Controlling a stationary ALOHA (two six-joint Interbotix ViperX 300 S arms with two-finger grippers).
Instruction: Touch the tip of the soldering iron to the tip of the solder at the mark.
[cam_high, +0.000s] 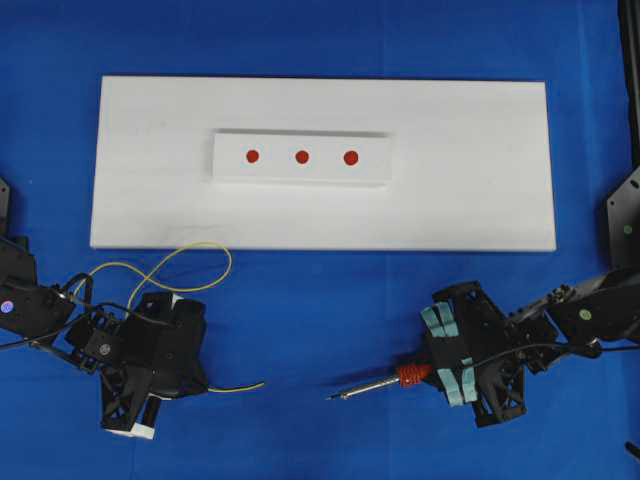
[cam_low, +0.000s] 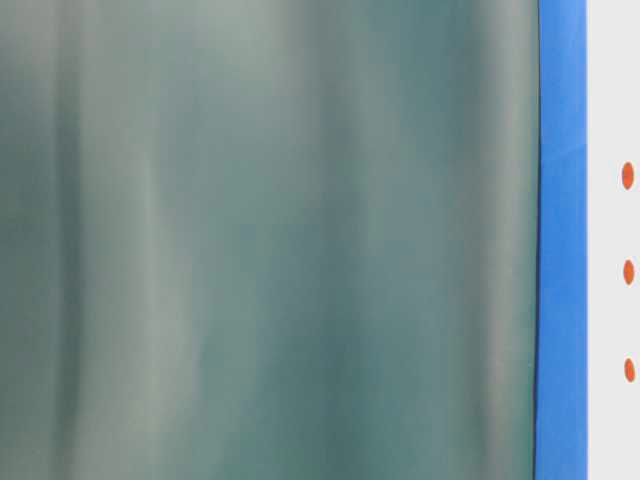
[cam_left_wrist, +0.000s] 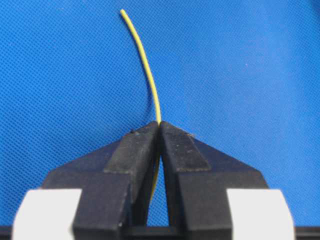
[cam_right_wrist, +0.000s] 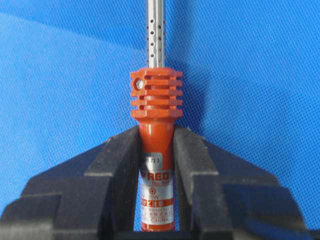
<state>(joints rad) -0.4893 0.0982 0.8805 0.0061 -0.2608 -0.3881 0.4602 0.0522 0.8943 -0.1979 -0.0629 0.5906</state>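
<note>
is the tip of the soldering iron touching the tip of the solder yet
Apart. The overhead view shows bare blue cloth between the soldering iron tip and the solder tip, both well short of the mark.

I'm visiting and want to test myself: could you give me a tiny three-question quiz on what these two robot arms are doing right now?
1. True or false: the soldering iron already touches the solder.
2. What does the left gripper pinch?
3. How many red dots are on the white strip? A two, B three, C four.

Key:
1. False; both tips are apart, over the blue cloth.
2. The thin yellow solder.
3. B.
</note>
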